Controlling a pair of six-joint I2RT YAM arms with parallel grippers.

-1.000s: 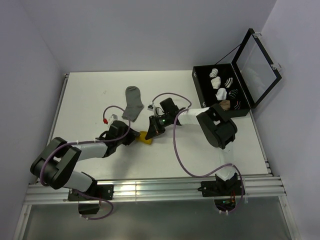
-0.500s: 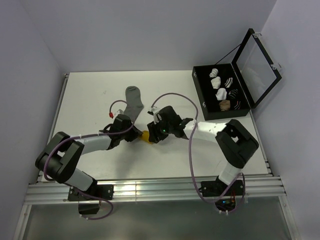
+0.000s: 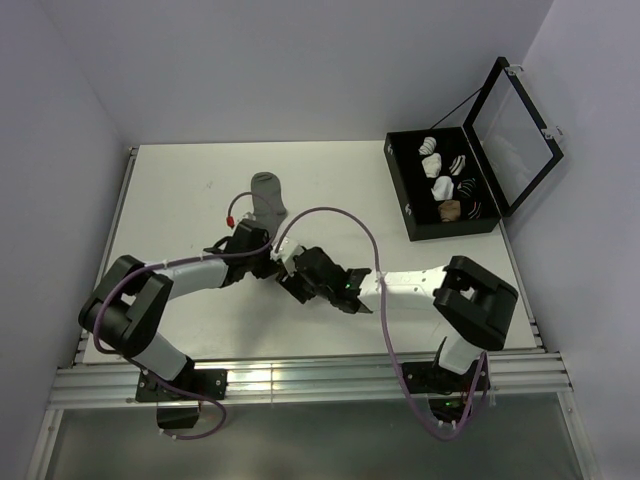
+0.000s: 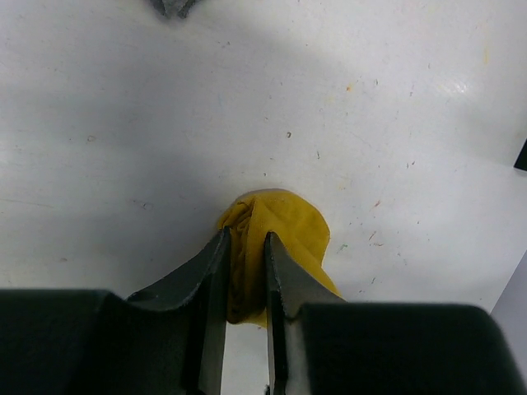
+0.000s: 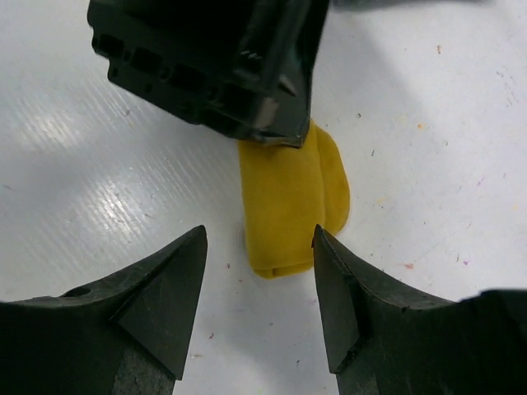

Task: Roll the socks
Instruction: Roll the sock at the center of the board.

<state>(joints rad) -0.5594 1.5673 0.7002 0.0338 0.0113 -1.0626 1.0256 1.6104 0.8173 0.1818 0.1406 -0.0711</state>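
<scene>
The mustard-yellow sock (image 4: 288,226) lies bundled into a short roll (image 5: 288,202) on the white table. My left gripper (image 4: 245,243) is shut on one end of it, with fabric pinched between the jaws. My right gripper (image 5: 259,234) stands open at the roll's other end, one fingertip on each side and touching nothing. In the top view the two grippers, left (image 3: 270,263) and right (image 3: 291,277), meet over the roll and hide it. The grey sock (image 3: 267,194) lies flat just beyond them, and its toe (image 4: 173,6) shows at the top edge of the left wrist view.
An open black case (image 3: 404,190) with several white, striped and tan sock bundles stands at the back right, its lid (image 3: 515,125) raised. Purple cables (image 3: 330,215) loop above both arms. The table's edge rail (image 3: 300,375) runs along the near side.
My right gripper has opened beside the yellow sock, and its arm has swung round to the near side. The left gripper has tightened on the roll and shifted slightly right.
</scene>
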